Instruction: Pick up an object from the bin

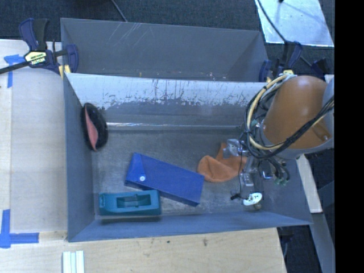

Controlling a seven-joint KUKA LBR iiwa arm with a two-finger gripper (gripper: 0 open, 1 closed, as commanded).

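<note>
The one camera looked down on the bin point(182, 104) from above and somewhat from the near side, so the far wall showed its inner face broadly and the near wall only a narrow band. It stood near enough that the whole bin fitted with little surround. The arm point(296, 115) sat at the right.

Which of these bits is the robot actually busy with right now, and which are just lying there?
Part of the job: gripper, low at the right end; grey bin; floppy orange piece beside the gripper, probably the likeliest pick.

Just lying about: blue flat box in the middle; teal block at the front left; black-and-pink oval thing against the left wall.
</note>
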